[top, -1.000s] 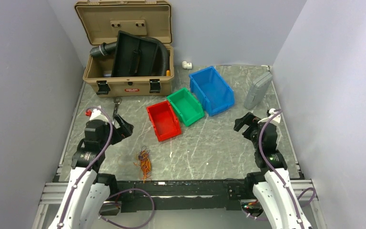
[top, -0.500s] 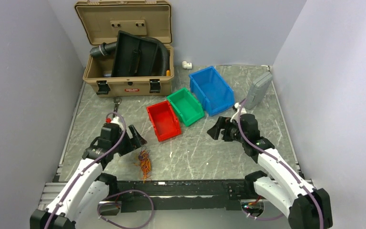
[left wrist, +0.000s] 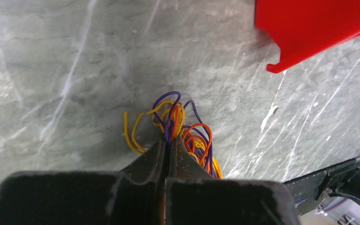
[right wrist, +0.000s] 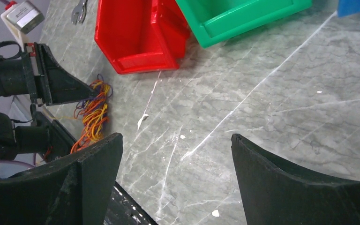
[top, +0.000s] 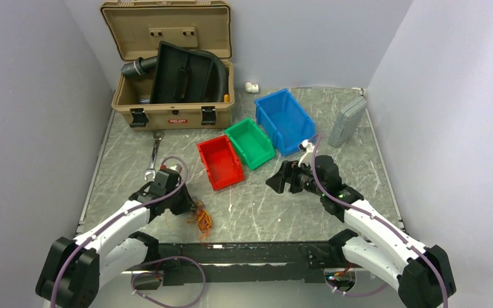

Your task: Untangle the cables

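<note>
Left gripper (left wrist: 168, 143) lowered since a second ago, now pinched shut on thin orange-purple-red tangled cables (left wrist: 187, 129) bunched at its tips. Right gripper (right wrist: 176, 140) held wide, empty, well apart. Separation judged ready to be begun.

I see an open tan toolbox (top: 167, 115) far left on the table (top: 282, 212), with a black hose (top: 222, 74) inside. A red bin (top: 221, 163), green bin (top: 250, 142) and blue bin (top: 285, 120) sit side by side. A wrench (top: 153, 153) lies to their left and a grey case (top: 347, 120) to their right.
</note>
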### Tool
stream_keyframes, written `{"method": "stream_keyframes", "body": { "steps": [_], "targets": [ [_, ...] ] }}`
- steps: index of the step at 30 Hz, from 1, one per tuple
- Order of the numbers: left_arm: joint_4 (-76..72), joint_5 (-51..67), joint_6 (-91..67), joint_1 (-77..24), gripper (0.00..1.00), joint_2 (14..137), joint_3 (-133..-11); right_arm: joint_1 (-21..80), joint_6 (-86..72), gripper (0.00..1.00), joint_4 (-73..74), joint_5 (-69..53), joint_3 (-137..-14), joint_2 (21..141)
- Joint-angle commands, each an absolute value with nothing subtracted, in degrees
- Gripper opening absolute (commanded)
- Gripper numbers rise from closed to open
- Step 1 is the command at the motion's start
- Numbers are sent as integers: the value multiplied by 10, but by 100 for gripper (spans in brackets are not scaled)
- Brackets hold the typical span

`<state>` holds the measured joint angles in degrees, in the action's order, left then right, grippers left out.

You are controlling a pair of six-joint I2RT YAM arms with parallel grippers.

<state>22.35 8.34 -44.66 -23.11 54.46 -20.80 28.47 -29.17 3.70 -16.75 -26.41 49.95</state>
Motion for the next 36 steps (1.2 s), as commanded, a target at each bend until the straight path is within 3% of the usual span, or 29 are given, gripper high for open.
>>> {"method": "stream_keyframes", "body": {
  "steps": [1,13,18,30,34,36],
  "targets": [
    [151,140,-419,-235,0,566,-230,305,-288,88,7,-170,-281,509],
    [-57,323,-436,-238,0,497,-235,385,-265,86,-92,-294,-274,534],
    [-167,326,-465,-248,0,470,-213,441,-269,83,-138,-295,-280,556],
    [-238,305,-477,-299,0,524,-230,509,-283,77,-188,-222,-316,620],
    [-248,292,-478,-316,0,542,-243,514,-285,68,-198,-212,-320,636],
    [-250,288,-477,-320,0,546,-247,515,-285,53,-189,-197,-321,638]
  ]
}}
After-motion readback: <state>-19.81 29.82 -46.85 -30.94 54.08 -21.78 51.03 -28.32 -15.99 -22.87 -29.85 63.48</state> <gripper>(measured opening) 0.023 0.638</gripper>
